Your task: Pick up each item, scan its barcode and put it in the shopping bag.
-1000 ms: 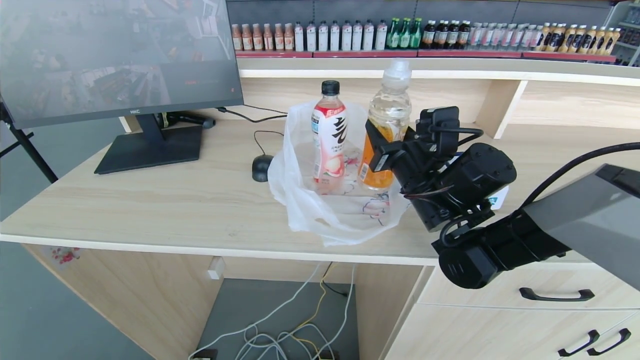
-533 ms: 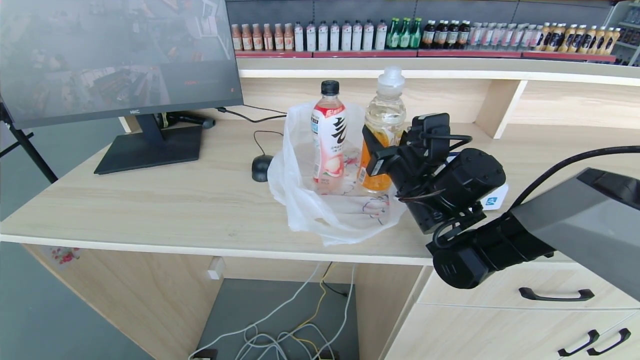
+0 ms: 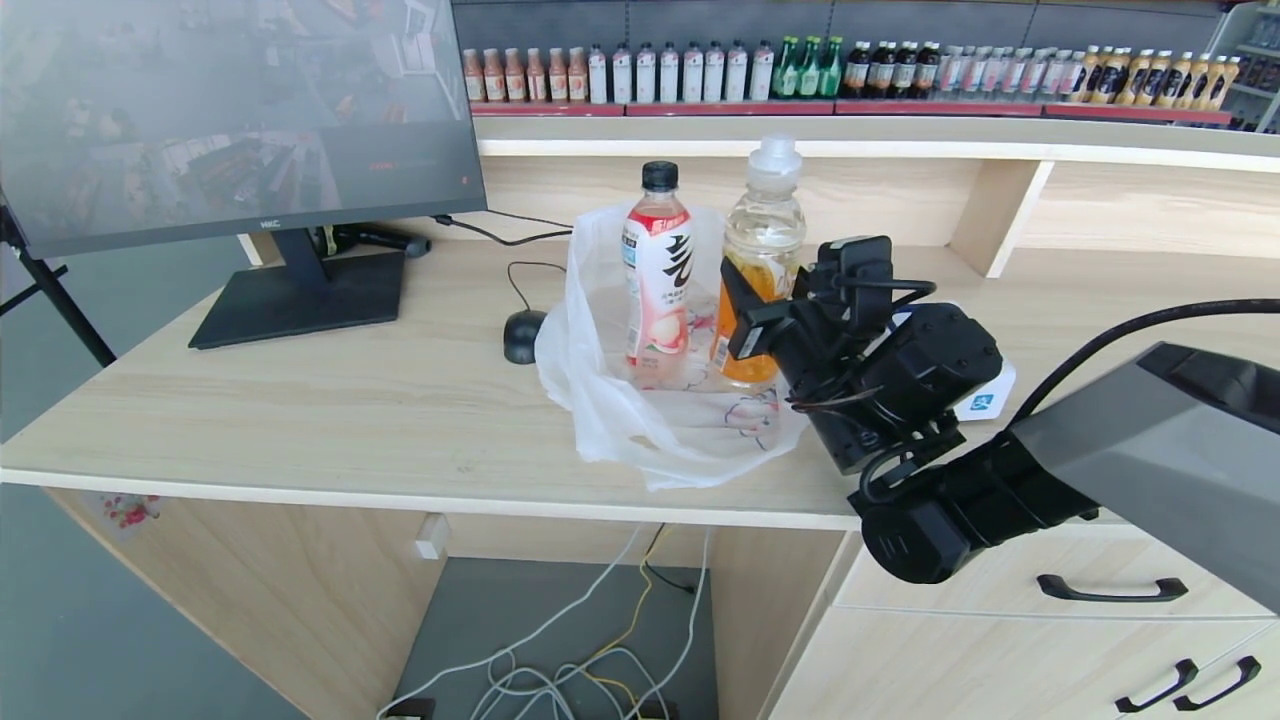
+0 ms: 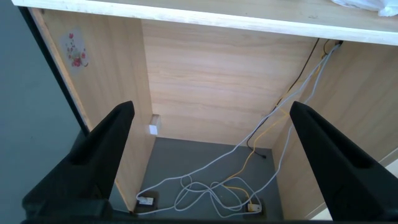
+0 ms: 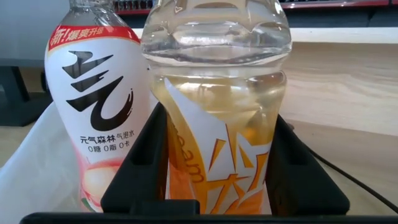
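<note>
Orange bottle (image 3: pixel 765 235) upright in bag (image 3: pixel 640 425), pink bottle (image 3: pixel 657 280) just beside at its 9 o'clock. My right gripper (image 3: pixel 752 318) clamps its label from 4 o'clock, likely steadying before release. Left gripper (image 4: pixel 211 155) hangs spread below counter (image 4: pixel 186 9), out of way.

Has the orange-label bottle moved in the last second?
Yes. The orange-label bottle in the right gripper has come down and slightly toward the pink bottle, which stands unmoved in the shopping bag.
</note>
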Tool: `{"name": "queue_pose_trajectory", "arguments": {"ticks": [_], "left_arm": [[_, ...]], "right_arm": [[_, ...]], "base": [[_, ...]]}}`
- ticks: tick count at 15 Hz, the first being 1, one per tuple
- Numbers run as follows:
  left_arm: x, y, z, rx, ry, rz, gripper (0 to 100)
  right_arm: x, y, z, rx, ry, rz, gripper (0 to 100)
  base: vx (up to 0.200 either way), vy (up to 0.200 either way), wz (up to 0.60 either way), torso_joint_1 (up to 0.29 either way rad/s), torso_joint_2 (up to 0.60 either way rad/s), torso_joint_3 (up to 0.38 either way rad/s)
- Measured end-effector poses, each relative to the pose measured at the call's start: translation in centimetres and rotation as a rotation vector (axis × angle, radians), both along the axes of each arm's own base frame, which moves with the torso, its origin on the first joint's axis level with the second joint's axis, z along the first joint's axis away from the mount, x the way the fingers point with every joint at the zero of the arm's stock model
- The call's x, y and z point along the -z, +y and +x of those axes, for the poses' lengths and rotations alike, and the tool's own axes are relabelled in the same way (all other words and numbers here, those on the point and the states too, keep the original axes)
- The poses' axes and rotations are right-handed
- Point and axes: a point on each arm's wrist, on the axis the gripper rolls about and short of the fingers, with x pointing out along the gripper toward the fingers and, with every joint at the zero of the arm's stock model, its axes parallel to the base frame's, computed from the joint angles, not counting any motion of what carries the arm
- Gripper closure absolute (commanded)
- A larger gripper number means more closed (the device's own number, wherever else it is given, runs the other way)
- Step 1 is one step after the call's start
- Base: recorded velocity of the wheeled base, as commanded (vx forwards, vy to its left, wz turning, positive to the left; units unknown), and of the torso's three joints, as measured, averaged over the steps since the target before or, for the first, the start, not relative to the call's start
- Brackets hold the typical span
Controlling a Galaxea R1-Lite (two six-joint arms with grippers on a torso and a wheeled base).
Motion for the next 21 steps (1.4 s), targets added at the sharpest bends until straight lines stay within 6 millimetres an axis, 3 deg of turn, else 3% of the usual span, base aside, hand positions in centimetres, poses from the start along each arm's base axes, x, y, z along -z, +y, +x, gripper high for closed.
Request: {"name": "queue_pose_trajectory", "arguments": {"ticks": [14, 15, 21], "left_arm": [[0.0, 0.0, 0.0, 0.0, 0.0, 0.0, 0], [0.0, 0.0, 0.0, 0.0, 0.0, 0.0, 0], [0.0, 0.0, 0.0, 0.001, 0.0, 0.0, 0]], "right_arm": [[0.72, -0.1, -0.17, -0.005, 0.033, -0.008, 100], [0.73, -0.13, -0.15, -0.004, 0.033, -0.008, 0], [-0.16, -0.26, -0.58, -0.007, 0.015, 0.002, 0]], "base": [[0.0, 0.0, 0.0, 0.0, 0.0, 0.0], [0.0, 0.0, 0.0, 0.0, 0.0, 0.0], [0.0, 0.0, 0.0, 0.0, 0.0, 0.0]]}}
